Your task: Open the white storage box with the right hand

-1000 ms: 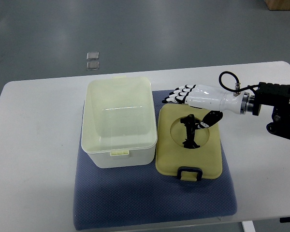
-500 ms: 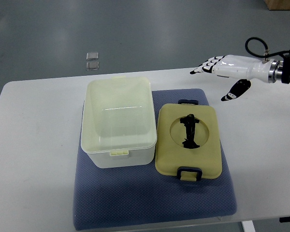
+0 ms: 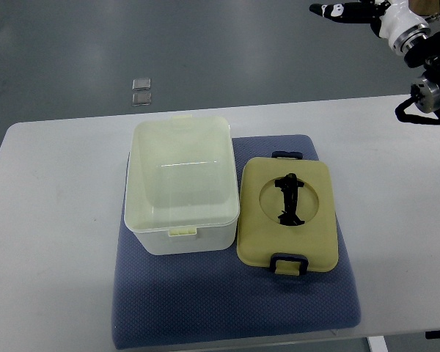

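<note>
I look down on a white table (image 3: 59, 220) with a dark blue mat (image 3: 227, 308) lying across its middle. On the left part of the mat stands the white storage box (image 3: 180, 187), open at the top, and I see straight down into its pale, bare inside. Just beside it on the right lies its lid (image 3: 286, 214), flat on the mat, yellowish, with a round recess in the middle holding a black folded handle, and a dark latch at its near edge and at its far edge. The lid's left edge sits close against the box wall.

My right hand (image 3: 348, 10) is at the far right corner of the view, high up and well away from the box and the lid, out past the far edge of the table. Only its white wrist and dark fingertips show; the fingers stretch out toward the left and hold nothing.

On the grey floor beyond the table lie two small square tiles (image 3: 140, 92).
</note>
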